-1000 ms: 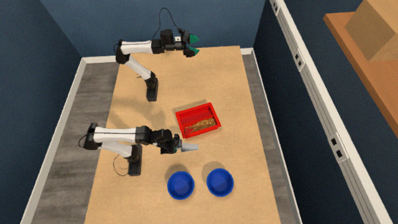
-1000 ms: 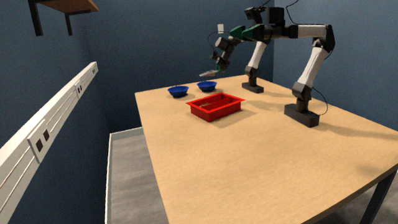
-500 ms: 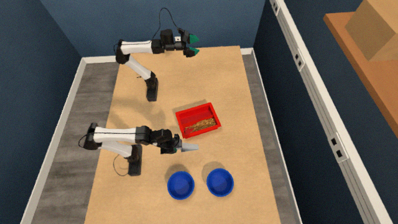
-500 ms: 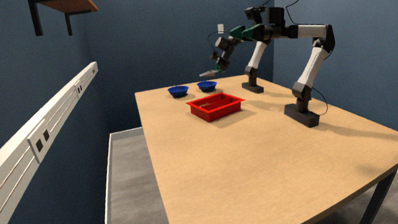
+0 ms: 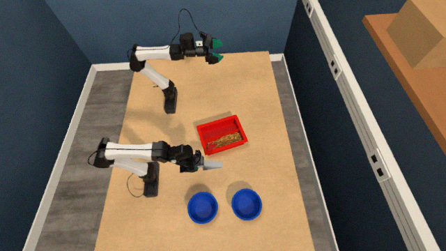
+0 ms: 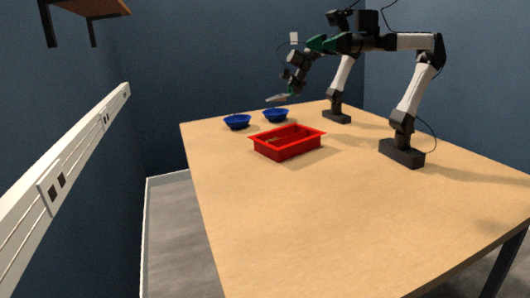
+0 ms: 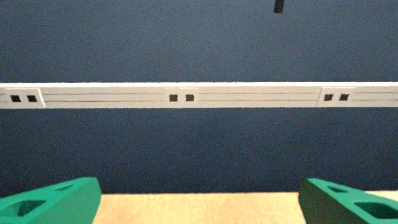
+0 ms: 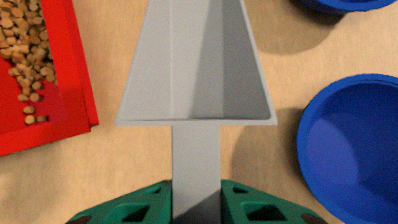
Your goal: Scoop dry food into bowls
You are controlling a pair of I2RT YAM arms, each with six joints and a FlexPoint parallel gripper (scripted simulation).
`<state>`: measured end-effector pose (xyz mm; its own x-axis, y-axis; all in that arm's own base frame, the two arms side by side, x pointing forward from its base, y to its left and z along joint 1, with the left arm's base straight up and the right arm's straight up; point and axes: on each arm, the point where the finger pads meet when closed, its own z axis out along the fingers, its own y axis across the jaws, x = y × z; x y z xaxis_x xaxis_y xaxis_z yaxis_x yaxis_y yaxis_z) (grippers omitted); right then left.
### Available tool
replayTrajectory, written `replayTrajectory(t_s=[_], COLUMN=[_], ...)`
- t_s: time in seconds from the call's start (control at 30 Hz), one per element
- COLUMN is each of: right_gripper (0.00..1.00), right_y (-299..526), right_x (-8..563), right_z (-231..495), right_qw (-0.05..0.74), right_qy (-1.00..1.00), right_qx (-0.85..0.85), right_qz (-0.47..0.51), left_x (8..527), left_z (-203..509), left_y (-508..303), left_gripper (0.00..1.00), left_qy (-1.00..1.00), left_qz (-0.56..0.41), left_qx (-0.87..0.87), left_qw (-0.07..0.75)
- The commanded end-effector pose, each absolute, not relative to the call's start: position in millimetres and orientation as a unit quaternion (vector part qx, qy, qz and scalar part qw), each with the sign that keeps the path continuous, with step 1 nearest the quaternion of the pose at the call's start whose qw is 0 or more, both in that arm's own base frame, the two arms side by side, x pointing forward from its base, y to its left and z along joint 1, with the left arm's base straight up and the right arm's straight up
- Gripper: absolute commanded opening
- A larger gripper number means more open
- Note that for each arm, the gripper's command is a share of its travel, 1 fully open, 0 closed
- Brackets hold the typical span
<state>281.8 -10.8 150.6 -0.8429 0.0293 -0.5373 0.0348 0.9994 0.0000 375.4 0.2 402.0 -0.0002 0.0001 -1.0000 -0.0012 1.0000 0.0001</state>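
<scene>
The right fingers (image 5: 197, 168) (image 6: 291, 91) are closed on the handle of the grey scoop (image 5: 212, 164) (image 6: 277, 98) (image 8: 196, 65), which juts ahead of them above the worktop (image 5: 258, 104) (image 6: 331, 207) (image 8: 125, 165); its visible tray looks bare. On one side of them sits the red box (image 5: 201, 135) (image 6: 286, 153) (image 8: 75, 75), flat, with brown pieces (image 5: 226, 139) (image 6: 272, 140) (image 8: 27, 45) gathered along one side. On their other side stand two upright blue bowls, the nearer (image 5: 203, 208) (image 6: 276, 115) (image 8: 350, 145) and the farther (image 5: 247, 204) (image 6: 237, 122) (image 8: 350, 5); both appear empty, though the views are grainy. Well apart, the left fingers (image 5: 217, 50) (image 6: 325, 43) hang wide, holding nothing.
</scene>
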Motion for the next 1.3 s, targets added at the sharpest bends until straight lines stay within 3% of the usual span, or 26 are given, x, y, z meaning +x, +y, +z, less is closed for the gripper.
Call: replayTrajectory(t_s=[0.0,0.43,1.27], right_gripper=[0.00,0.00,0.00], right_y=[-11,-3,104], right_x=[285,290,298], right_z=[156,161,147], right_qw=[0.290,0.288,0.151], right_qy=[0.957,0.958,0.987], right_qx=[0.016,0.012,-0.056], right_qz=[-0.006,0.007,0.022], left_x=[373,373,373], left_z=[409,409,409], left_y=[0,0,0], left_gripper=[1.00,1.00,1.00], left_qy=[0.700,0.700,0.700], left_qz=[0.000,0.000,0.000], left_qx=[-0.001,-0.001,-0.001], left_qw=[0.714,0.714,0.714])
